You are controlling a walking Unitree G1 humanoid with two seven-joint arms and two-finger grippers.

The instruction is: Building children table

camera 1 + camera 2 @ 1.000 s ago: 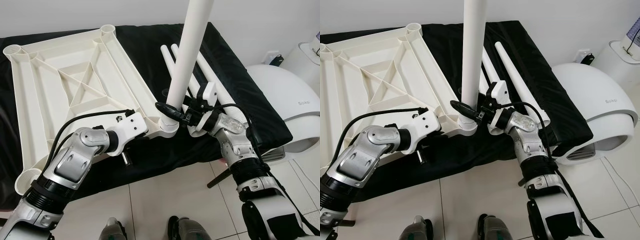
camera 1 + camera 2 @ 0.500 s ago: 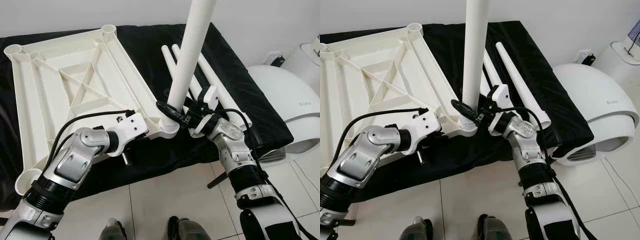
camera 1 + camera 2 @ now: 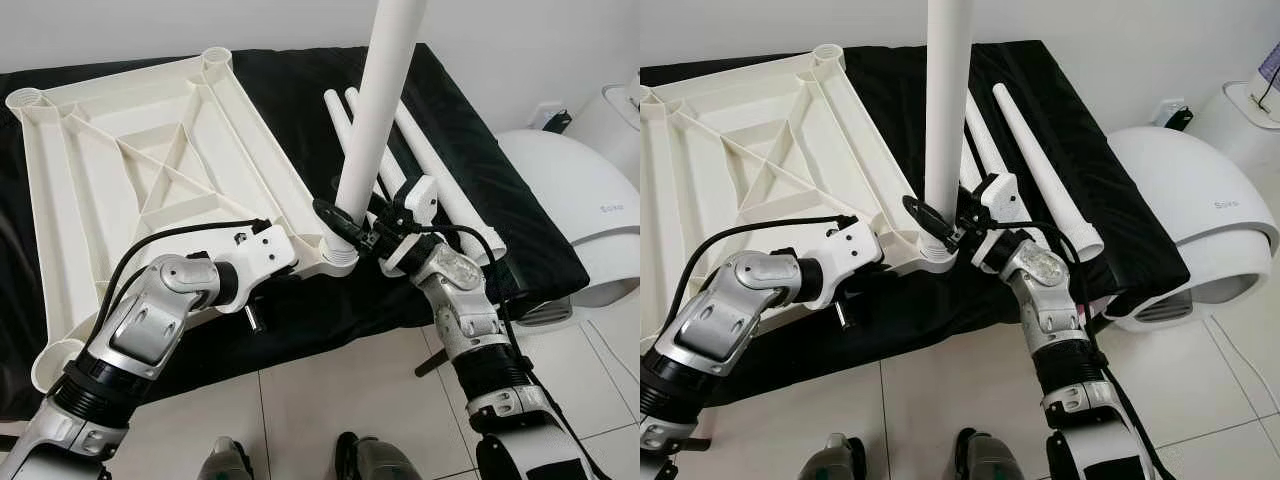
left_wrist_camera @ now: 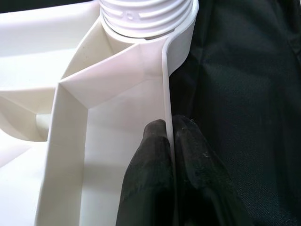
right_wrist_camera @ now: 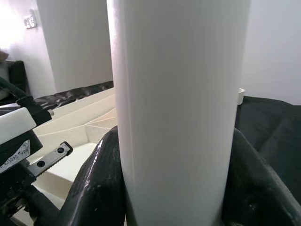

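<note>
While left gripper [image 4: 171, 141] pinches tabletop [image 3: 130, 170] rim, right gripper [image 3: 345, 228] clasps leg [image 3: 375, 110].

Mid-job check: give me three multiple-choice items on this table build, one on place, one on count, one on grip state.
1. Where does the upright leg stand?
A. in the tabletop's near corner socket
B. flat on the cloth
C. on the floor

2. How many loose legs lie on the black cloth?
A. none
B. three
C. five

3. What is the left gripper doing?
A. hanging open
B. pinching the tabletop edge
C. holding a leg

Key: 1 A, its base sits in the socket, held by the right gripper; 2 B, three lie beside it; 3 B, fingers clamp the thin rim.
</note>
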